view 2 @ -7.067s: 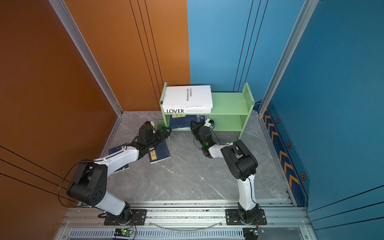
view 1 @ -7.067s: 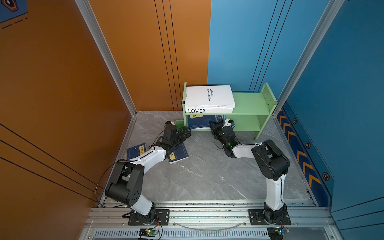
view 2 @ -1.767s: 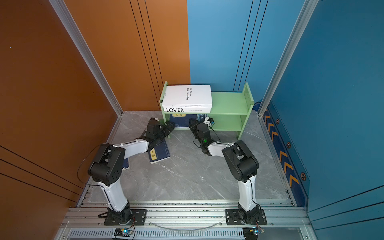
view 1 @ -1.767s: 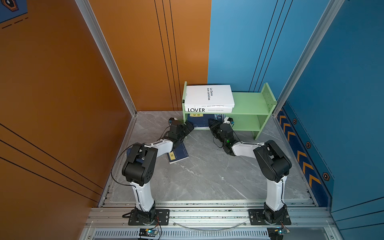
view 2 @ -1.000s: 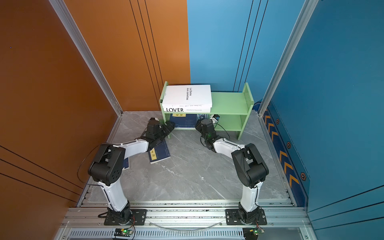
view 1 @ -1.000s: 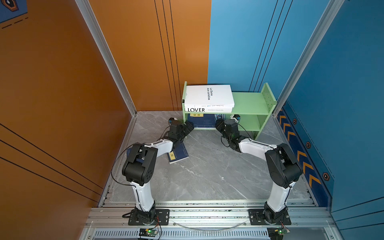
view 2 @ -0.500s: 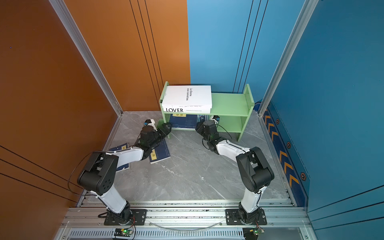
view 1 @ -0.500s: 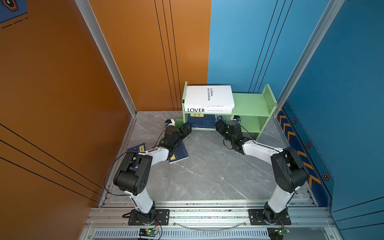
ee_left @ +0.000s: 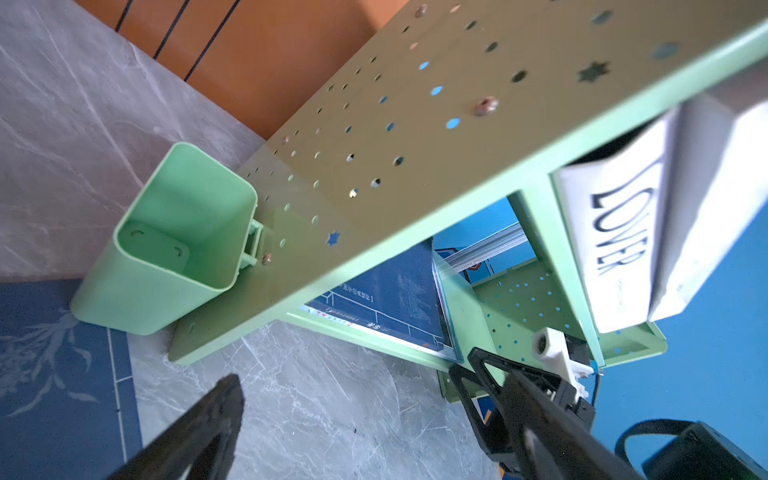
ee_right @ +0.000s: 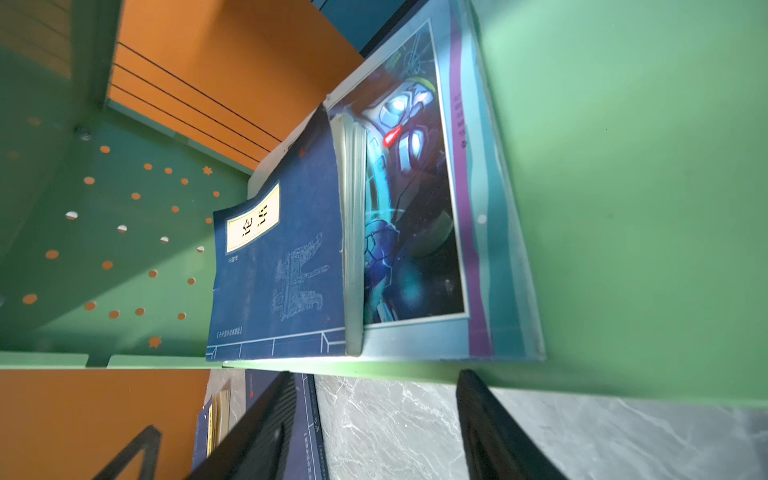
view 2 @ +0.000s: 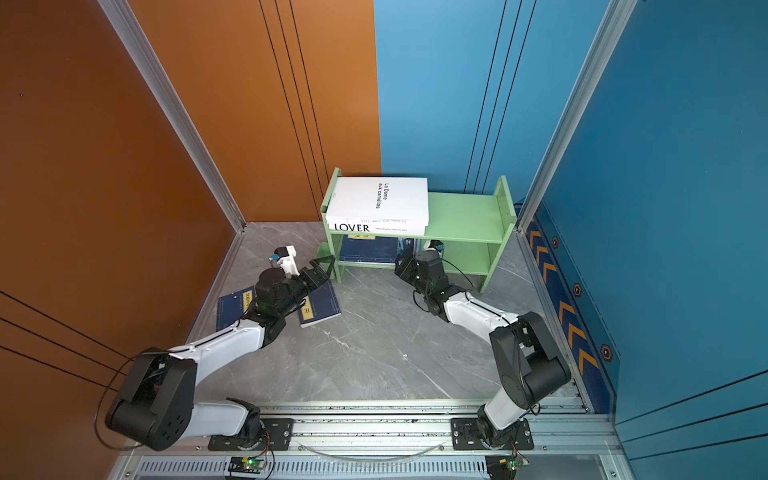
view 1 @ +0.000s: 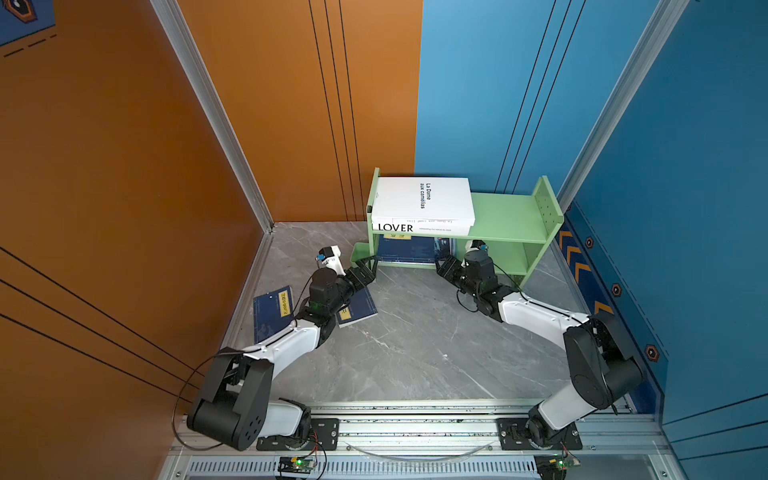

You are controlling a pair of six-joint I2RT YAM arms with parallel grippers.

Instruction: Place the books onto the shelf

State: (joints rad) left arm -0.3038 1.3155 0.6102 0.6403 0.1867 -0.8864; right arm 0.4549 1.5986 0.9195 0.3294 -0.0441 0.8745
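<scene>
while two thick white books lay stacked flat at the left end of the top tier of the light-green shelf, the lower one showing lover on its spine, both arms reached low toward the bottom tier. the right wrist view showed a thin navy book with a yellow label lying on a teal picture magazine on that tier, at its left end. the right claw hung just in front of the tier's front edge, its fingers apart with only grey marble between them, gripping nothing. the left claw sat beside the small green cup fixed to the shelf's left side panel, spread wide and empty. two more navy books were on the marble counter beside the left arm: one near the orange wall, one partly hidden under the wrist. both lay flat, clear of the shelf. the right half of each tier was bare green board.
</scene>
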